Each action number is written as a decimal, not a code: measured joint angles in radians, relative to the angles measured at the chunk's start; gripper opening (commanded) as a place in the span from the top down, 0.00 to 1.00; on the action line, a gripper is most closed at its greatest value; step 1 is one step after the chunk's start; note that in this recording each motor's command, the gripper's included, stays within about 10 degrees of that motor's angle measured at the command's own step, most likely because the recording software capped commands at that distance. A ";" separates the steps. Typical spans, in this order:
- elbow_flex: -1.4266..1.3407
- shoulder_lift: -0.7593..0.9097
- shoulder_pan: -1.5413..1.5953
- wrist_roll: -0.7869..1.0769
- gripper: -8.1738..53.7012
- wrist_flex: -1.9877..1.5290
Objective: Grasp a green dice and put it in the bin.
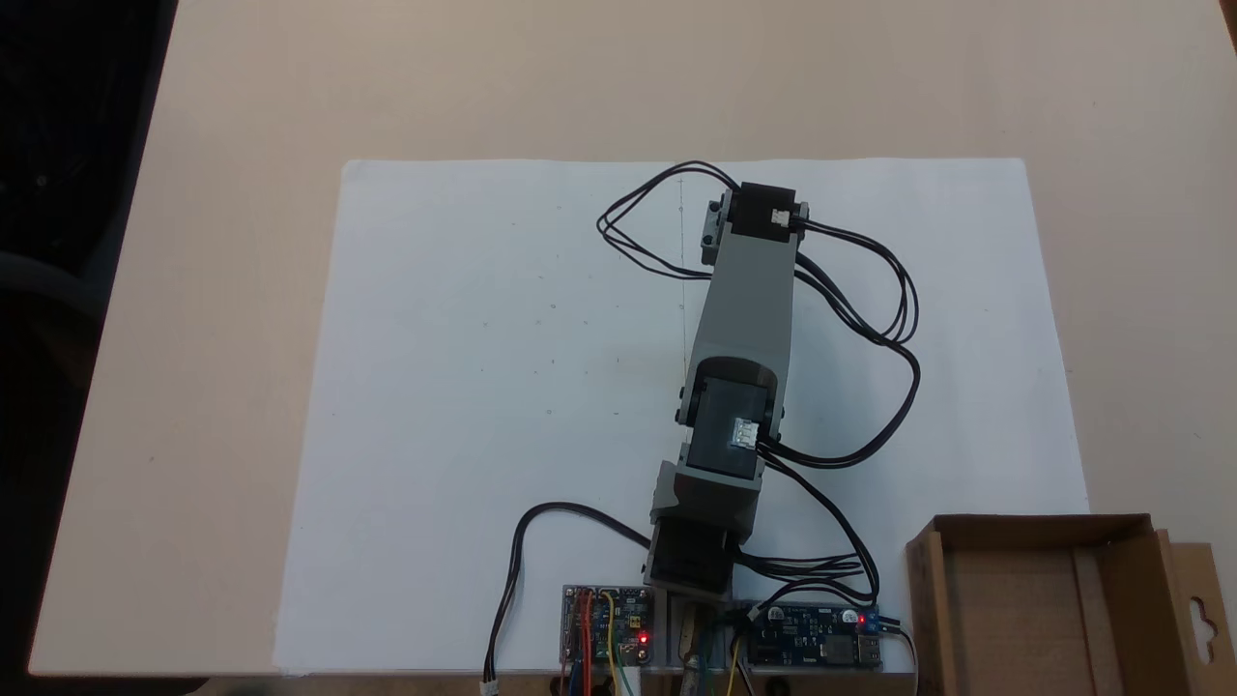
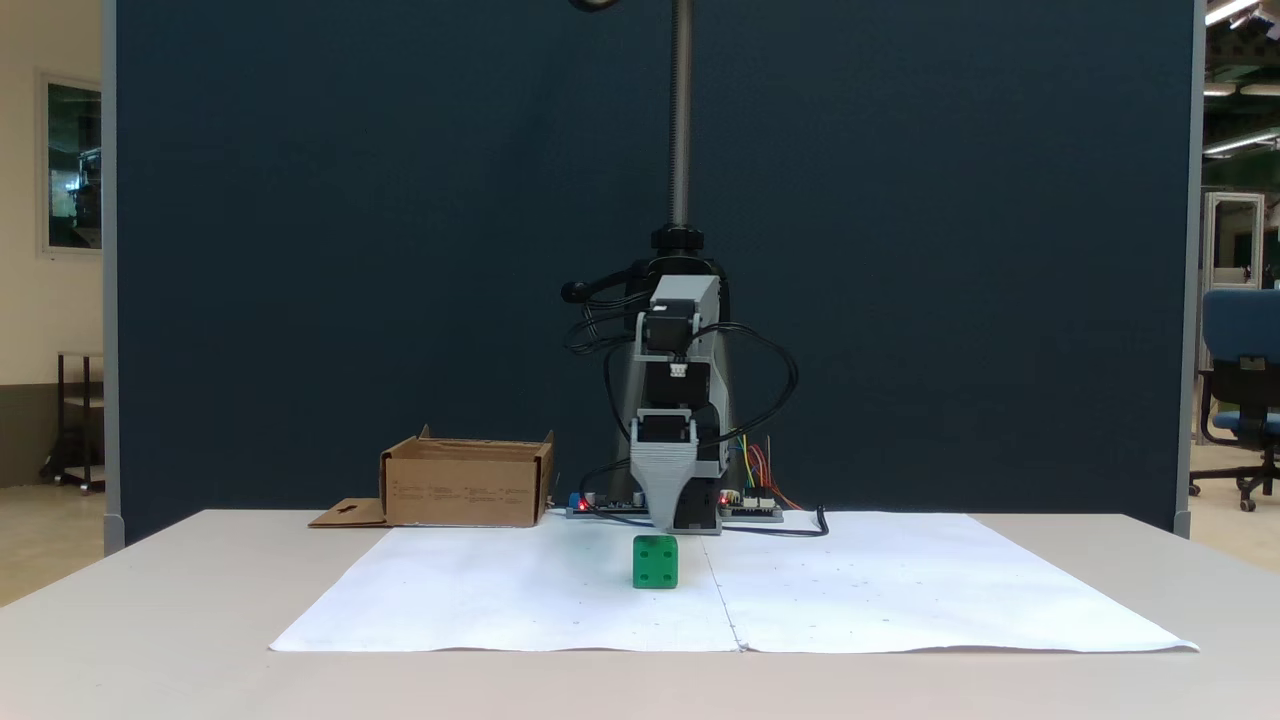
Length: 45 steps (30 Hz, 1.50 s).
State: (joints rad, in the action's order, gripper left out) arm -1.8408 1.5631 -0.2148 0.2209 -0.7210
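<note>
The green dice (image 2: 655, 561) is a small bright cube resting on the white paper sheet (image 2: 900, 590), near the sheet's middle crease. My gripper (image 2: 667, 522) points down just above and behind the dice, close to it but apart from it. Its grey wedge-shaped jaw faces the camera and the other jaw lies behind it, so I cannot tell whether it is open or shut. The bin (image 2: 465, 490) is a shallow brown cardboard box standing left of the arm's base; it also sits at the lower right corner (image 1: 926, 609), with nothing inside it.
The arm (image 1: 744, 319) stretches from its base over the middle of the paper, with black cables (image 1: 870, 319) looping to its right. Two circuit boards (image 1: 609, 628) sit by the base. A flap with a hang-hole (image 1: 1203, 619) sticks out of the bin's side.
</note>
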 measured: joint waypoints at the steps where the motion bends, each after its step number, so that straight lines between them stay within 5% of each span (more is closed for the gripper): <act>1: 0.000 0.000 -0.005 -0.002 0.19 0.000; 45: 0.002 -0.143 -0.015 0.000 0.19 0.002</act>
State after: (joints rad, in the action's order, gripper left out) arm -1.8392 1.4205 -0.2301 0.2209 -0.7194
